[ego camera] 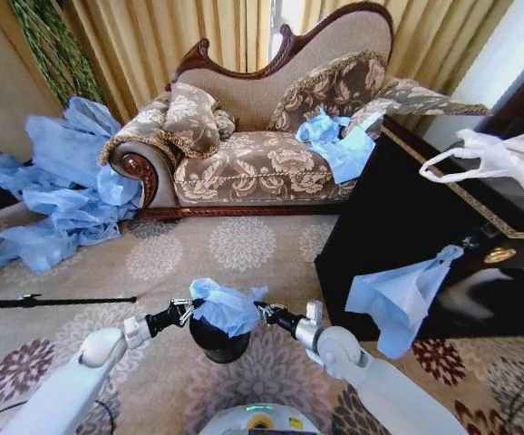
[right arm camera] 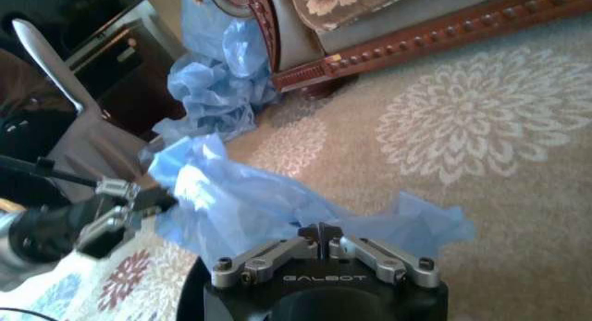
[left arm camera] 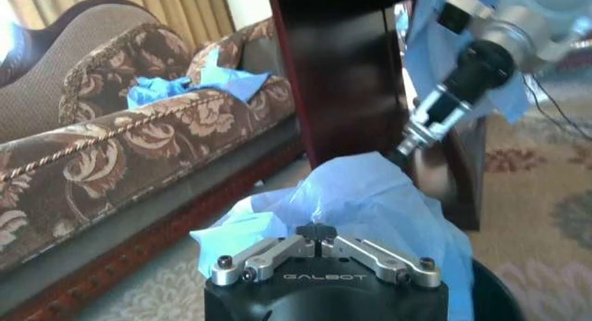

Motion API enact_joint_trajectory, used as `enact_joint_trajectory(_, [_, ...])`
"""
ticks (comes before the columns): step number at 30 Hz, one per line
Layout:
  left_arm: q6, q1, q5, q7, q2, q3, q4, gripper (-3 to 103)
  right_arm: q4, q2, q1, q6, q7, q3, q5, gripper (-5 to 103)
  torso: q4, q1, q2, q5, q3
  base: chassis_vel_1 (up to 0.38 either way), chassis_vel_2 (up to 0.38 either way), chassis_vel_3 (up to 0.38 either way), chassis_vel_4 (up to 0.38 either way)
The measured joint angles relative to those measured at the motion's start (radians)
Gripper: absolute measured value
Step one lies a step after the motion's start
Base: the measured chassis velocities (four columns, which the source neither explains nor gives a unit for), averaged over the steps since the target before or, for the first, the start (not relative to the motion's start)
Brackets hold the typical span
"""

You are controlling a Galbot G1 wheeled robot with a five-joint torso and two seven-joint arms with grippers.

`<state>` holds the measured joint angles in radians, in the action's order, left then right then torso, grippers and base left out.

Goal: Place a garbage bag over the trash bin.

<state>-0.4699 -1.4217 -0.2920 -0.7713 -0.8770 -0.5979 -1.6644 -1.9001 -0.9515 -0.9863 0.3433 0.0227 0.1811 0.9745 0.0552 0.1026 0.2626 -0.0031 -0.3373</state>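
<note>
The small black trash bin (ego camera: 217, 344) stands on the carpet just in front of me. A wrinkled light-blue garbage bag (ego camera: 227, 305) is bunched over its top. My left gripper (ego camera: 186, 313) is shut on the bag's left edge and my right gripper (ego camera: 264, 312) on its right edge, one on each side of the bin. In the left wrist view the shut gripper (left arm camera: 319, 231) pinches the bag (left arm camera: 370, 196), with the bin's rim (left arm camera: 490, 293) below. In the right wrist view the gripper (right arm camera: 319, 230) holds the film (right arm camera: 249, 203) stretched between the two grippers.
An ornate sofa (ego camera: 262, 154) stands behind with a blue bag (ego camera: 339, 140) on it. A heap of blue bags (ego camera: 63, 181) lies at its left. A dark cabinet (ego camera: 407, 236) at the right carries a white bag (ego camera: 507, 159) and a hanging blue bag (ego camera: 398, 299). A black rod (ego camera: 53, 301) lies on the carpet.
</note>
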Motion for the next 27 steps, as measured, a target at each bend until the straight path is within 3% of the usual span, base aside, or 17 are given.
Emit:
enact_joint_trajectory(6, [-0.064,-0.106,0.058,-0.006,-0.046,-0.063,-0.006,0,-0.019,0.001,0.001,0.000,0.014,-0.004,-0.008,0,-0.0003,0.000,0.000,-0.0002,0.000,0.000,0.000,0.000,0.000])
enact_joint_trajectory(12, [-0.106,-0.120,0.095,-0.008,-0.069,-0.068,0.012,0,-0.102,0.011,0.034,0.019,0.125,0.023,0.056,0,0.0000,0.000,0.000,-0.0004,0.000,0.000,0.000,0.000,0.000])
enact_joint_trajectory(19, [-0.108,-0.115,0.109,-0.008,-0.079,-0.058,0.009,0,-0.068,-0.013,0.069,0.027,0.199,0.127,0.084,0,0.0000,0.000,0.000,-0.0004,0.000,0.000,0.000,0.000,0.000])
enact_joint_trajectory(23, [-0.108,-0.116,0.116,-0.008,-0.083,-0.054,0.002,0,-0.051,-0.055,0.091,0.038,0.314,0.178,0.150,0,-0.0002,0.000,0.000,-0.0003,0.000,0.000,0.000,0.000,0.000])
enact_joint_trajectory(27, [-0.106,-0.112,0.118,0.004,-0.087,-0.052,-0.007,0,-0.069,-0.041,0.072,0.071,0.385,0.218,0.176,0,0.0000,0.000,0.000,-0.0004,0.000,0.000,0.000,0.000,0.000])
